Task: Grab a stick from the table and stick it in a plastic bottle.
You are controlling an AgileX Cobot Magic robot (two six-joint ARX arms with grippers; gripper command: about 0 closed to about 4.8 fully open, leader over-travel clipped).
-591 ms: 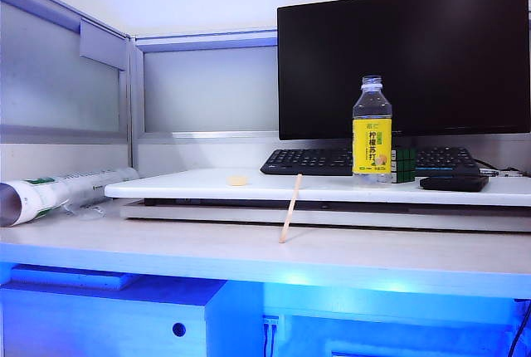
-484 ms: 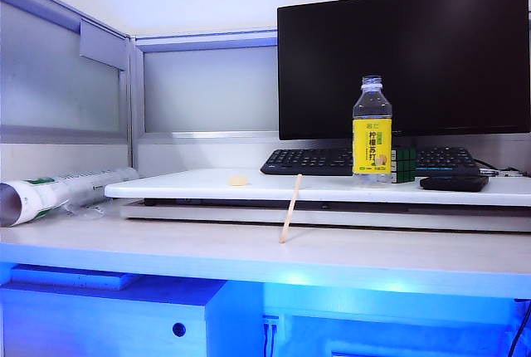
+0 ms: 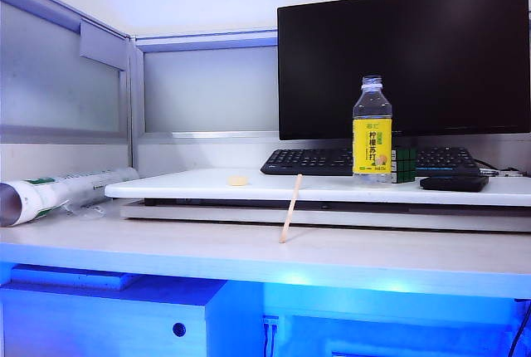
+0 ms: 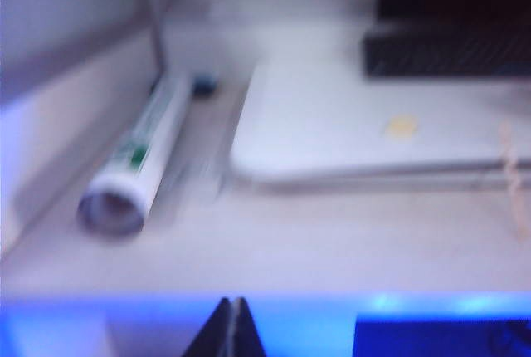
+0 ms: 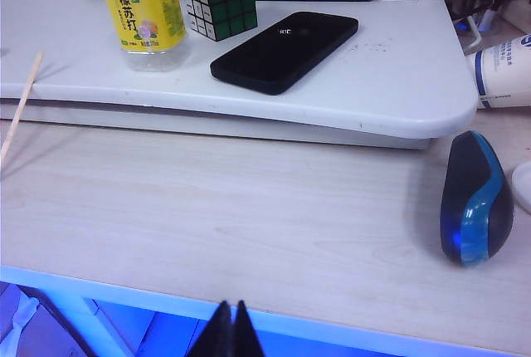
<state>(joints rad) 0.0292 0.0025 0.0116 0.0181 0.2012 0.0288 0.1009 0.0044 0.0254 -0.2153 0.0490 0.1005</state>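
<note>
1. My left hand (image 4: 231, 328) and right hand (image 5: 229, 330) hover apart, empty, at the white table's (image 3: 249, 253) near edge.
2. The thin pale wooden stick (image 3: 290, 208) leans against the raised board.
3. The clear yellow-labelled plastic bottle (image 3: 372, 133) stands upright on that board.

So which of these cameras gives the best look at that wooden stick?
The exterior view: the whole stick shows sharply, leaning from the desk against the raised white board's edge. The right wrist view catches most of it at the picture's edge; the left wrist view shows only a blur.
</note>
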